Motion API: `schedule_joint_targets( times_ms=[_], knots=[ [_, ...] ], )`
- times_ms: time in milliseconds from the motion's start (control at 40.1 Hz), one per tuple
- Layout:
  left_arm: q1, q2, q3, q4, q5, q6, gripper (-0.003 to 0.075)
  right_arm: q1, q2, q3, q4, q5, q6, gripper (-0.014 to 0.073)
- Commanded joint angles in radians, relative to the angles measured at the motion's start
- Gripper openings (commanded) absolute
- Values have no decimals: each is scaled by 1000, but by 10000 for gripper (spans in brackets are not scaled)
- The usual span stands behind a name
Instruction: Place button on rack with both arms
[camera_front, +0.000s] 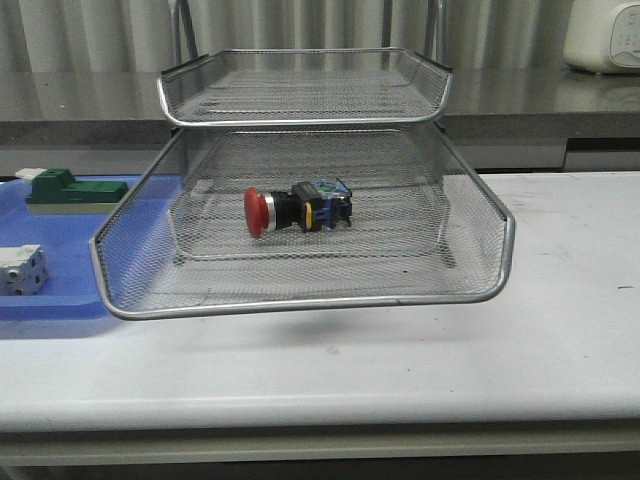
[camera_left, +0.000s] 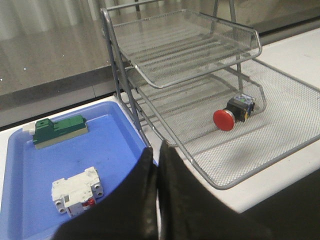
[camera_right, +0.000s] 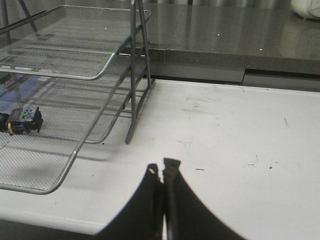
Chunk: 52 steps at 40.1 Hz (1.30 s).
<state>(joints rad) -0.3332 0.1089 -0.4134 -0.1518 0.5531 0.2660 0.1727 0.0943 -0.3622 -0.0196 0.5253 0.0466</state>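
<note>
Button (camera_front: 296, 210) lies on its side on the mesh floor of the rack (camera_front: 300, 300), in the wide tray under the top one. Round glossy red mushroom cap faces the robot's left, then silver collar, black body, blue-yellow rear block pointing right. Rack is silver wire mesh, fine diamond weave, with smooth chrome rims that curl down at the front corners, plus thin upright posts at the back. Top tray holds nothing visible. In the front view the lower tray's front rim overhangs the table (camera_front: 560, 330), casting a soft shadow.

Table is matte white, lightly scuffed with small dark marks. Left of the rack sits a flat blue plastic tray (camera_front: 60, 300), smooth with rounded corners, touching or nearly touching the rack's side. On it: a green-and-white block (camera_front: 72, 188), boxy, and a white cube-like part (camera_front: 20, 268) with small holes, well apart from each other.

Left gripper (camera_left: 157, 150): black fingers pressed together, nothing between them, over the blue tray's edge near the rack. Right gripper (camera_right: 162, 172): black fingers also pressed together, holding nothing, over bare table beside the rack. Neither touches the button.
</note>
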Motion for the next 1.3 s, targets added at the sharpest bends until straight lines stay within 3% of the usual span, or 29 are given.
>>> schedule_joint_targets(
  times_ms=[0,349,549,873,1047,1272],
  knots=[
    [4,-4,-21,-20,-87,-9,-19,-4,12,-23,0,-86,-2,-60],
    [4,-4,-16,-20,-85,-9,-19,-4,12,-23,1,-102,-2,-60],
    [4,-4,-16,-20,-85,-9,-19,-4,29,-23,12,-202,-2,-60],
    [4,-4,-16,-20,-85,-9,-19,22,428,-82,12,-463,-2,-60],
    [4,-4,-16,-20,-85,-9,-19,211,658,-168,2,-551,-2,-60],
    [4,-4,-16,-20,-85,-9,-19,593,924,-281,-15,-496,-3,-60]
  ],
)
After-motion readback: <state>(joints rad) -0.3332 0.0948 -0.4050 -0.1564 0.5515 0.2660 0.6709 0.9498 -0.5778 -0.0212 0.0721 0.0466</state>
